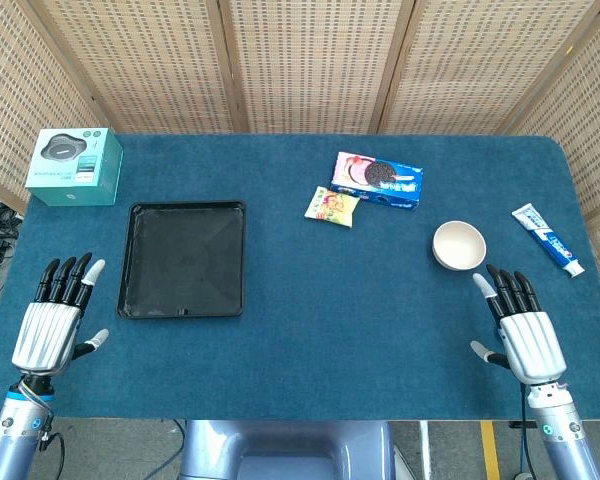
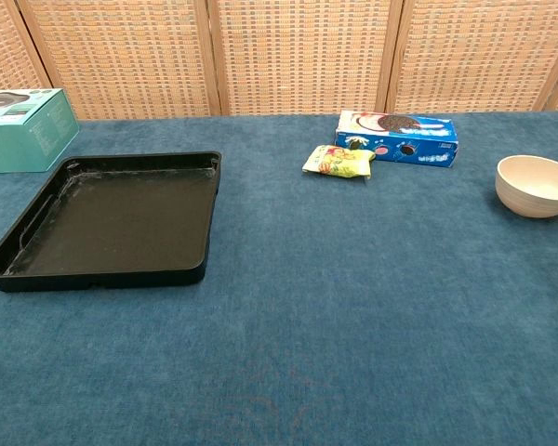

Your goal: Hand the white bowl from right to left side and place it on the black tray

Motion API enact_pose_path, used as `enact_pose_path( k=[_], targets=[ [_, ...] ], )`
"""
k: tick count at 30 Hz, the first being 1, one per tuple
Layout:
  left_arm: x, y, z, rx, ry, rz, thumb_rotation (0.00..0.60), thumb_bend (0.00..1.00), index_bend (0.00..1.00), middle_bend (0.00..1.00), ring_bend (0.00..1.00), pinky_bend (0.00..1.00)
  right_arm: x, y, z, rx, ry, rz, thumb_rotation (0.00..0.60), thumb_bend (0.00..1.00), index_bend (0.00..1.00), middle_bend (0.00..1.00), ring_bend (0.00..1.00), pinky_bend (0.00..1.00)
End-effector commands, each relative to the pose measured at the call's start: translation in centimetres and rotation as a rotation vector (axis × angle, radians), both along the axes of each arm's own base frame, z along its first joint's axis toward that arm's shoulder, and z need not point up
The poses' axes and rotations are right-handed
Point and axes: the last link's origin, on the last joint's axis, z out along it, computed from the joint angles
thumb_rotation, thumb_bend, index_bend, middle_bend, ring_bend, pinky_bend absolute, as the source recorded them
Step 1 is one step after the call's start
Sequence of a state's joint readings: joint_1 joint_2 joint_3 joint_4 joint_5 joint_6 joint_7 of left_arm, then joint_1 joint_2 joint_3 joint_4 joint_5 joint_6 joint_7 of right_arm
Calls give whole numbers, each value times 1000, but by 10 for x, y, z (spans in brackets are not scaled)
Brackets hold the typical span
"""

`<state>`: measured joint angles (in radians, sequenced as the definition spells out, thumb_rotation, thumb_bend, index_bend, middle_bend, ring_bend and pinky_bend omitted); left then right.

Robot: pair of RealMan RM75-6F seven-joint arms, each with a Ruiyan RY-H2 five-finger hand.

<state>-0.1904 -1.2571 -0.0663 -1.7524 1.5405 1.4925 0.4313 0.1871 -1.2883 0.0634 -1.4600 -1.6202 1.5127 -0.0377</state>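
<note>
The white bowl (image 1: 459,245) (image 2: 537,185) stands upright and empty on the blue table at the right. The black tray (image 1: 184,258) (image 2: 112,221) lies empty at the left. My right hand (image 1: 520,325) hovers above the table near the front right edge, fingers spread, its fingertips just short of the bowl and holding nothing. My left hand (image 1: 58,313) hovers above the table at the front left, fingers apart, a little left of the tray. Neither hand shows in the chest view.
A blue cookie box (image 1: 377,179) (image 2: 397,137) and a yellow snack packet (image 1: 332,206) (image 2: 338,161) sit at the back centre. A teal box (image 1: 74,166) (image 2: 22,128) stands at the back left. A toothpaste tube (image 1: 547,238) lies by the right edge.
</note>
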Motion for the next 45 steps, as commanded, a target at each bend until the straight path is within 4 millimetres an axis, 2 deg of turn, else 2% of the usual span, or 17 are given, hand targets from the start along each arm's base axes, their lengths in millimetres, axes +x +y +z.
enact_pose_path(
  k=[1, 8, 13, 22, 26, 29, 31, 36, 42, 45],
  targets=[
    [0, 0, 0, 2, 1, 2, 600, 122, 0, 0, 0, 0, 0, 0, -1, -1, 2, 3, 600, 156, 24, 0, 0, 0],
    [2, -1, 1, 3, 3, -3, 600, 122, 0, 0, 0, 0, 0, 1, 0, -7, -1, 3, 600, 156, 49, 0, 0, 0],
    [2, -1, 0, -3, 7, -5, 600, 122, 0, 0, 0, 0, 0, 0, 0, -16, -5, 7, 600, 157, 115, 0, 0, 0],
    [-2, 1, 6, 5, -11, 13, 600, 122, 0, 0, 0, 0, -2, -6, -3, -33, -9, 0, 600, 155, 174, 0, 0, 0],
    [-4, 2, 6, 1, -10, 18, 600, 123, 0, 0, 0, 0, 0, -13, -5, -37, -26, 3, 600, 154, 228, 0, 0, 30],
    [-4, 3, 6, 1, -9, 21, 600, 122, 0, 0, 0, 0, 7, -25, -9, -23, -33, 14, 600, 156, 293, 17, 0, 76],
    [-4, 4, 6, 1, -10, 23, 600, 122, 0, 0, 0, 0, 13, -38, -12, -12, -27, 25, 600, 162, 350, 65, 0, 107],
    [-6, 7, 4, -6, -7, 31, 600, 123, 0, 0, 0, 0, 28, -81, -24, 14, -14, 23, 600, 184, 448, 149, 10, 158],
    [-8, 9, 3, -10, -9, 45, 600, 123, 0, 0, 0, 0, 29, -117, -46, 64, 4, -30, 600, 208, 480, 169, 29, 175],
    [-10, 10, 3, -12, -11, 50, 600, 123, 0, 0, 0, 0, 27, -128, -57, 88, 18, -55, 600, 222, 489, 171, 30, 176]
  ],
)
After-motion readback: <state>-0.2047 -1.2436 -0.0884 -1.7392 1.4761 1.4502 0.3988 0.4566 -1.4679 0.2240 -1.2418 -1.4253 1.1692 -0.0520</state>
